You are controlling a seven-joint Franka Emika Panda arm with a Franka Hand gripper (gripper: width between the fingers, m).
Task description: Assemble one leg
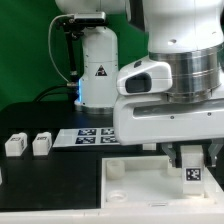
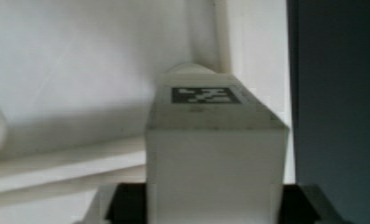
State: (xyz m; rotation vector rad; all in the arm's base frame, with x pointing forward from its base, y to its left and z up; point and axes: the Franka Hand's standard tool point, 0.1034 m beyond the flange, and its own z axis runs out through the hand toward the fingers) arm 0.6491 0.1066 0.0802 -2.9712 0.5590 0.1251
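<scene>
My gripper (image 1: 191, 160) is shut on a leg (image 1: 193, 174), a small white block with a black-and-white marker on its face. It holds the leg upright over the right side of the large white square panel (image 1: 130, 185). In the wrist view the leg (image 2: 212, 140) fills the middle, clamped between the two dark fingers (image 2: 129, 203), with the panel's white surface (image 2: 66, 90) behind it. Two more white legs (image 1: 16, 144) (image 1: 41, 144) lie on the black table at the exterior view's left.
The marker board (image 1: 88, 135) lies flat behind the panel. The arm's white base (image 1: 97, 65) stands at the back. The black table surface (image 1: 40, 185) lies left of the panel; its white front edge (image 1: 60, 218) runs along the bottom.
</scene>
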